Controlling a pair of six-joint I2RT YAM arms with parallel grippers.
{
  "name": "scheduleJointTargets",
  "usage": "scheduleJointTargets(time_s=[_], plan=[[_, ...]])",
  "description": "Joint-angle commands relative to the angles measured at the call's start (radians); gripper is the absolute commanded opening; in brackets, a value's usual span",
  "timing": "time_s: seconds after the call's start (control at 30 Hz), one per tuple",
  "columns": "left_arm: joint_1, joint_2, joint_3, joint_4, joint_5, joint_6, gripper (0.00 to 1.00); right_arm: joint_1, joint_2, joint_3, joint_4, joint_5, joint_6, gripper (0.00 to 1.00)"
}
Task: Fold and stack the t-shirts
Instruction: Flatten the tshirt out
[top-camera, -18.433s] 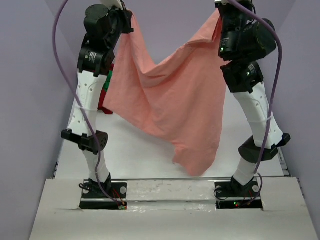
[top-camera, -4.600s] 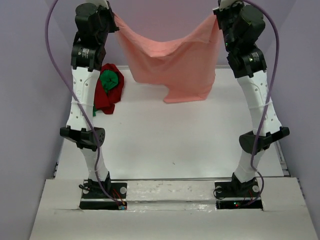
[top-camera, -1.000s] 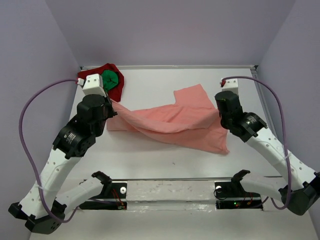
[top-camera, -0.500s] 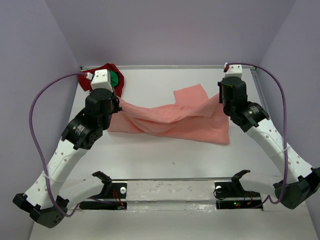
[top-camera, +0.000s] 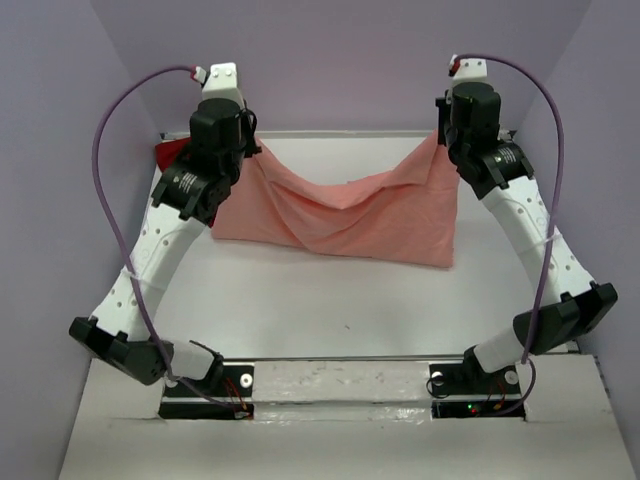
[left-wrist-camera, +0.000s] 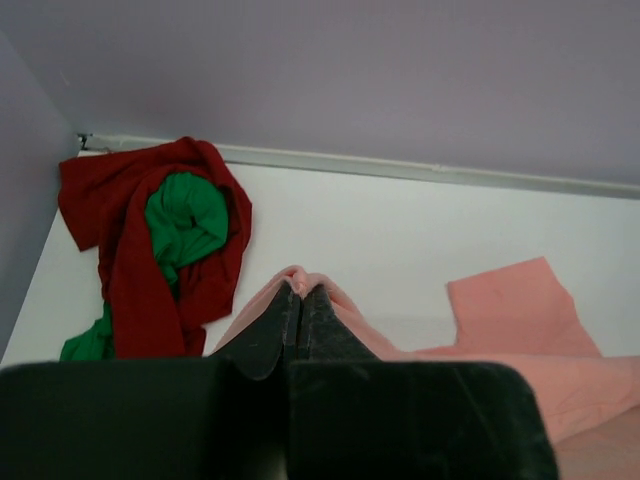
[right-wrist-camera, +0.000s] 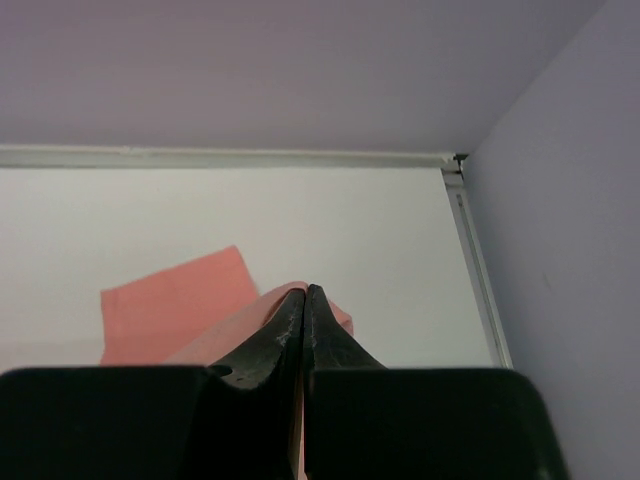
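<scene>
The left end effector (left-wrist-camera: 300, 295) is clamped shut on an upper corner of the salmon-pink t-shirt (top-camera: 340, 215), a small bunch of the cloth pinched between its dark fingertips (left-wrist-camera: 283, 312). The right end effector (right-wrist-camera: 305, 293) is likewise closed tight on the opposite upper corner, with pink fabric wrapped round its closed tips. The shirt spans the gap between the two end effectors, held up at both ends and sagging in a shallow dip midway between them. Its body hangs below and toward the arm bases, down to the white desk (top-camera: 300, 300). In the left wrist view a flat pink flap of the same shirt lies on the desk ahead of and to the right of the fingertips. The right wrist view shows that flap ahead of and to the left of its own tips. Ahead of and to the left of the left end effector, well apart from it, the dark red t-shirt (left-wrist-camera: 130, 270) lies crumpled in the desk's far corner. The bright green t-shirt (left-wrist-camera: 185, 215) is bundled inside its folds.
</scene>
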Motion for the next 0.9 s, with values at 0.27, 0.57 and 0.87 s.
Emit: scheduleJointTargets(time_s=[0.27, 0.57, 0.87], plan=[[0.246, 0.564, 0.763, -0.004, 0.255, 0.108, 0.0, -0.215, 0.343, 0.483, 0.089, -0.208, -0.148, 0.0], [0.36, 0.599, 0.856, 0.067, 0.406, 0.108, 0.0, -0.268, 0.38, 0.803, 0.023, -0.332, -0.147, 0.0], [0.332, 0.405, 0.839, 0.059, 0.409, 0.102, 0.0, -0.236, 0.203, 0.799, 0.003, -0.303, -0.17, 0.0]])
